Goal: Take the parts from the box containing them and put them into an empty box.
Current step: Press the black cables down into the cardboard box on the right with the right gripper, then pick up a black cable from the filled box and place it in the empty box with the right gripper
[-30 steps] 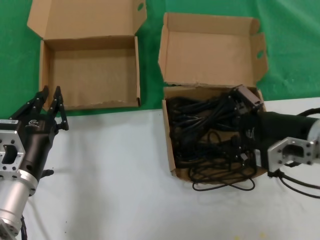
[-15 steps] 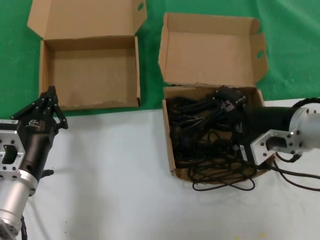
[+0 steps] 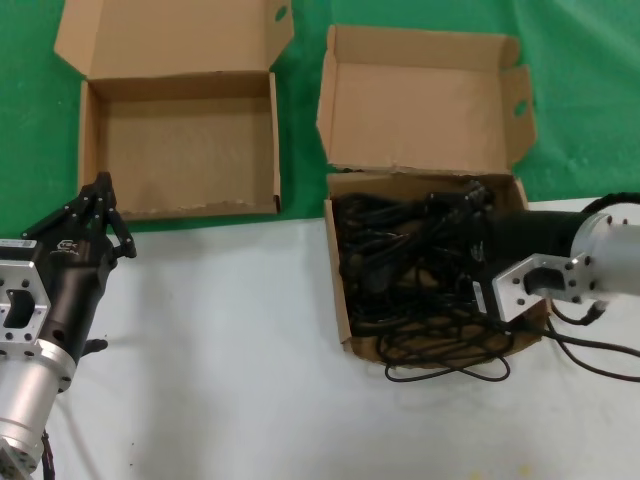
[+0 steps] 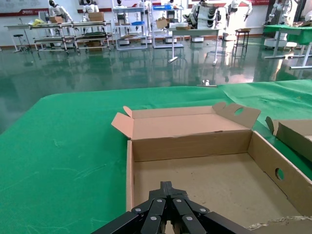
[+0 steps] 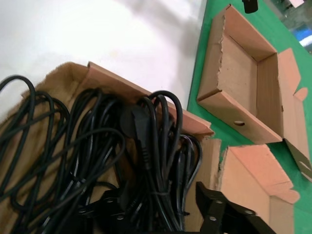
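Nothing has been moved across yet, as far as the views show: the cords [image 3: 420, 270] all lie as a black tangle in the full box [image 3: 343, 300], the wing-lidded one on the robot's right, with a loop or two spilling over its near edge onto the white table [image 3: 230, 380]. The empty box [image 3: 180, 150], on the robot's left with its lid folded back on the green cloth [image 3: 590, 90], holds nothing; the left wrist view shows only its bare cardboard floor. The right gripper [image 3: 462, 215] is down in the full box, its tip buried among the cords. In the right wrist view its fingers [image 5: 214, 207] stand apart with a bunch of cords running between them, so the jaws read as open around a bundle and not closed on it. A moulded plug [image 5: 131, 119] sits on top of the pile just ahead of them. The left gripper [image 3: 100, 205] waits at the near edge of the empty box, its jaws pressed together and holding nothing. So the job looks to be at its first pick: the bundle remains to be clamped, lifted free of its neighbours, and carried to the empty box, then the rest in turn. The cords are interlaced, so one bundle may drag others up with it.
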Tool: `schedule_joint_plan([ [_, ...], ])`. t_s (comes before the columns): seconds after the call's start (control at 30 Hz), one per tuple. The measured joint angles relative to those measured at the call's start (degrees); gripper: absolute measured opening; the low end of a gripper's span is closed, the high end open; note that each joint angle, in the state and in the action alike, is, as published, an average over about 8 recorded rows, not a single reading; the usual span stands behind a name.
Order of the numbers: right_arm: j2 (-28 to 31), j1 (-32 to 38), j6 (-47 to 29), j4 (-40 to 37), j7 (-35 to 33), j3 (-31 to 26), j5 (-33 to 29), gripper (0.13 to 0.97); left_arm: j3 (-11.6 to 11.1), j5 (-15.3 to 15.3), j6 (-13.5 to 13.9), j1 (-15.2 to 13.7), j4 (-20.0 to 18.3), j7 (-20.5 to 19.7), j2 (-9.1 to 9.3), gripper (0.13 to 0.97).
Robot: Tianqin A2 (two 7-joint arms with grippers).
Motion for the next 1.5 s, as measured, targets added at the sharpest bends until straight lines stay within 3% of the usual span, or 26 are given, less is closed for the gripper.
schedule_joint_plan([
  [0.3,-0.45,-0.5,-1.36,0.99,2.4,0.06,-1.55,0.432,0.0,0.0,0.0,0.0,0.0,0.0,0.0,0.145],
  [0.6,-0.74,-0.18,-2.15,1.37,3.57,0.3,-2.86,0.273,0.0,0.0,0.0,0.0,0.0,0.0,0.0,0.145],
  [1.07,-1.26,6.52,-12.26,13.33,18.37,3.24,-5.14,0.211,0.0,0.0,0.0,0.0,0.0,0.0,0.0,0.145],
  [1.27,-8.77,13.62,-14.64,9.62,22.16,0.22,-8.73,0.21,0.0,0.0,0.0,0.0,0.0,0.0,0.0,0.145],
  [1.5,-19.65,20.07,-11.99,0.4,22.33,-3.81,-14.16,0.21,0.0,0.0,0.0,0.0,0.0,0.0,0.0,0.145],
])
